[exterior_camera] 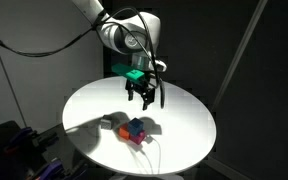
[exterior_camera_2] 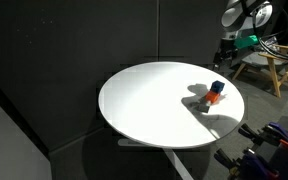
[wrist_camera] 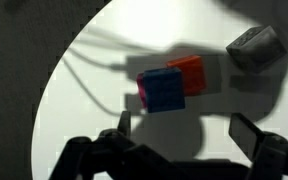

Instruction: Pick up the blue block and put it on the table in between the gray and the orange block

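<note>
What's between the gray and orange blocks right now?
Nothing: the wrist view shows only bare, shadowed table between the gray block and the orange block; the blue block sits on orange's other side.

The arm [exterior_camera: 124,35] reaches in from above, its wrist bent downward. The pincer [exterior_camera: 144,97] hangs empty, jaws spread wide.

Your arm [exterior_camera: 124,35] is showing rounded white and grey shells at the upper centre of the frame, and a black cable [exterior_camera: 34,48] is trailing from it toward the upper left. A green band [exterior_camera: 134,72] is sitting above the black gripper [exterior_camera: 144,98]. In the wrist view, its fingers [wrist_camera: 249,135] are showing as dark, angular shapes along the bottom edge.
</note>
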